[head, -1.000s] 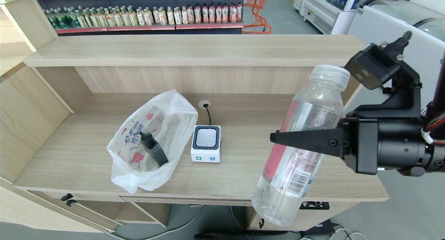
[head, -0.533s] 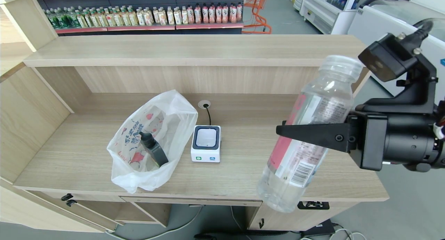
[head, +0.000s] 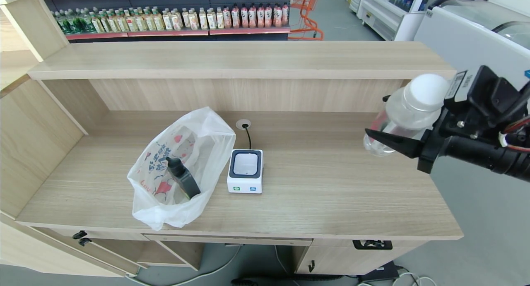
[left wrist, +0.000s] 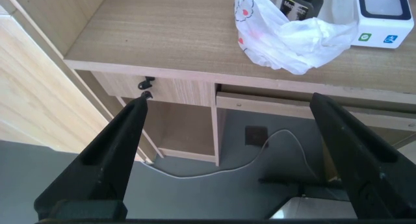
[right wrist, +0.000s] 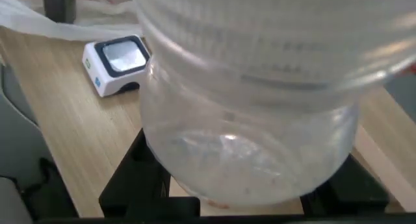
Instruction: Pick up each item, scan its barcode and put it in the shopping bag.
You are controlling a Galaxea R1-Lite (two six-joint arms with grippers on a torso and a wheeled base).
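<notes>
Within right end effector — bottle

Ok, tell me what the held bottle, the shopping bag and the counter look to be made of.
Bottle: probably clear glossy plastic, with a see-through wall and a white cap.
Shopping bag: thin translucent plastic film, crumpled and softly shiny.
Counter: matte wood-grain board, possibly laminate rather than solid wood.
</notes>
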